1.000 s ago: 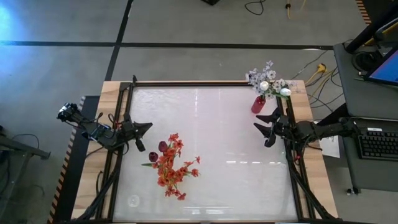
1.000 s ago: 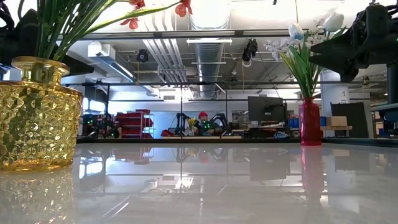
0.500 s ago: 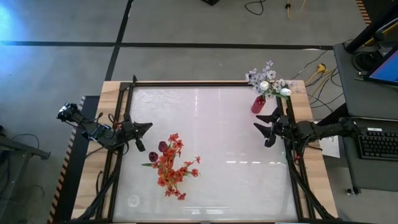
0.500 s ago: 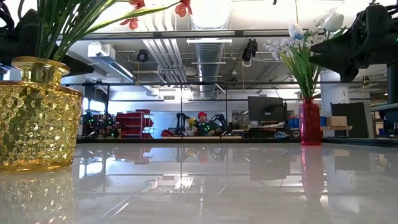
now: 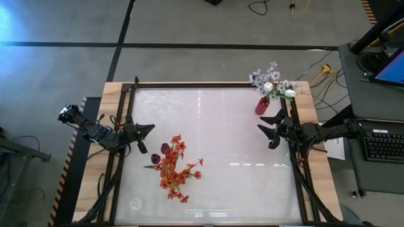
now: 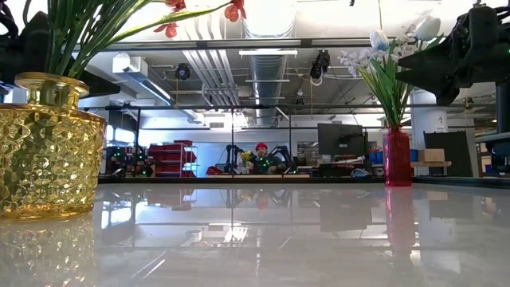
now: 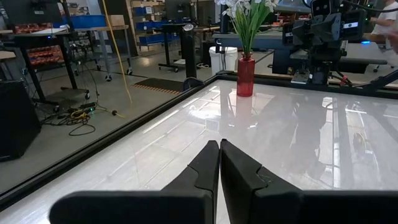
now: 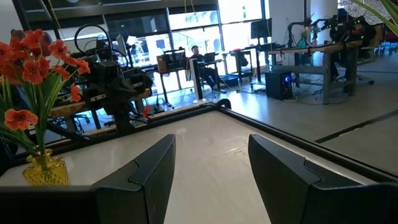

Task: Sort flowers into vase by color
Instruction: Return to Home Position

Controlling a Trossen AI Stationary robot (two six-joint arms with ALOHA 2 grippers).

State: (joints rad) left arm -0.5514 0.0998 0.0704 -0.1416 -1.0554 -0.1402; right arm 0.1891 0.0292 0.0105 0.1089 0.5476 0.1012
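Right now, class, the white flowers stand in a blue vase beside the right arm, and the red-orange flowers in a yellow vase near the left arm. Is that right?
Not quite. The vase holding the white flowers is red, not blue, as the low view shows. It does stand beside the right arm, and the red-orange flowers are in the yellow vase near the left arm.

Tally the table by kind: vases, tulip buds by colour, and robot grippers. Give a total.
Vases: 2, an amber-yellow textured glass vase and a slim red glass vase
Dark maroon tulip buds: 2
White tulip buds: 2
Grippers: 2, the left gripper shut and the right gripper open, each at its own table edge
Total: 8
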